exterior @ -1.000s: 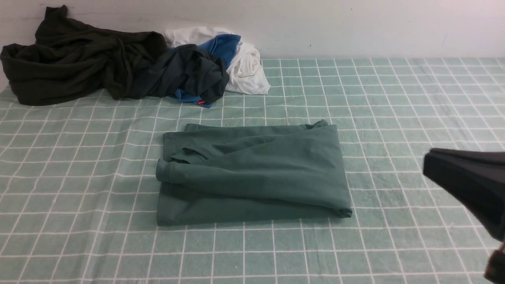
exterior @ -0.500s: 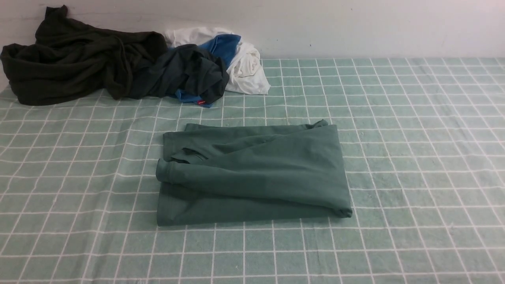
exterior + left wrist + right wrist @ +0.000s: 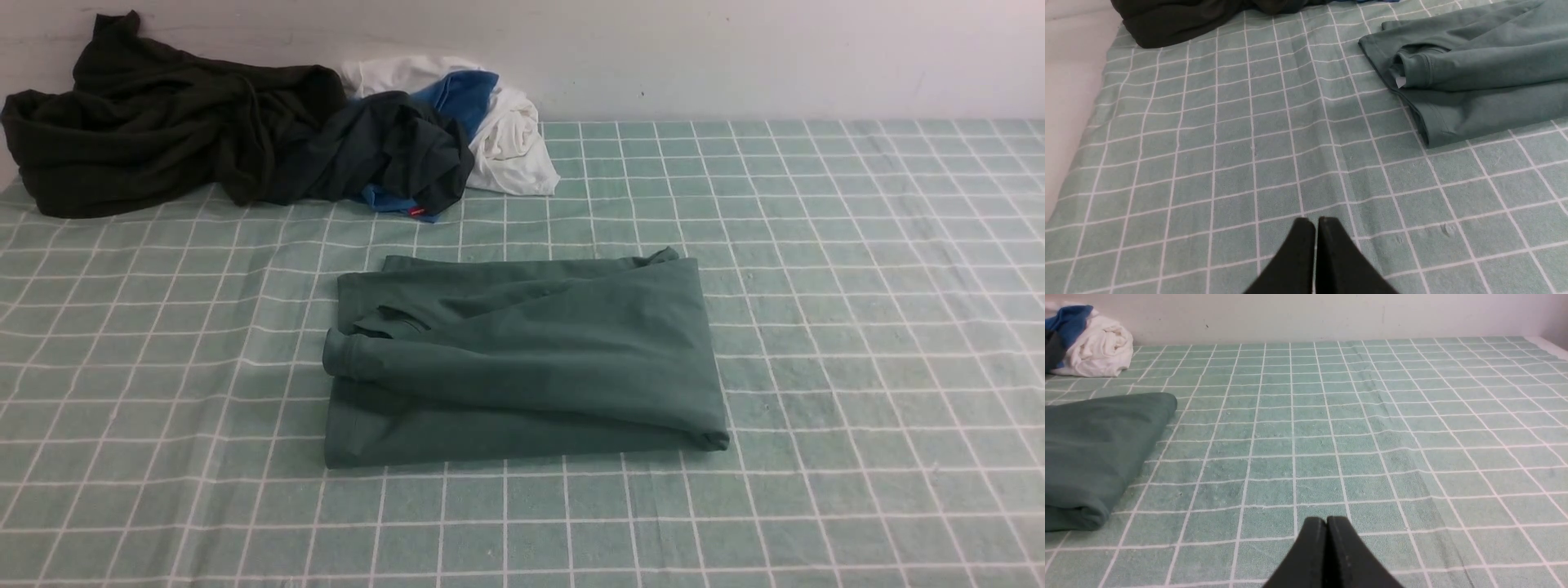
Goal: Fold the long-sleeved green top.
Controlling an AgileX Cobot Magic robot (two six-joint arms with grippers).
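A: Top (image 3: 522,363) first, front view: where does it lie?

B: Folded into a rough rectangle, mid-counter, flat on the checked cloth (image 3: 857,327). One sleeve lies across it, cuff toward the robot's left. Neither arm shows in this view.

A: Anything else there?

B: A heap at the far left by the wall: a dark olive garment (image 3: 155,122), a charcoal one (image 3: 392,151) beside it, with blue cloth (image 3: 461,94) and white cloth (image 3: 510,143) bunched against that. All well apart from the top.

A: Left wrist view?

B: The left end effector (image 3: 1315,222) has its two black fingers pressed together, nothing between them, above bare cloth. The top's cuff end (image 3: 1457,77) lies ahead and off to one side, apart from it. The olive garment's edge (image 3: 1167,20) shows farther off.

A: Right wrist view?

B: The right end effector (image 3: 1326,522) is likewise closed tight and empty, above bare cloth. The top's folded edge (image 3: 1098,449) lies off to one side, not touching. White cloth (image 3: 1098,351) sits near the wall.
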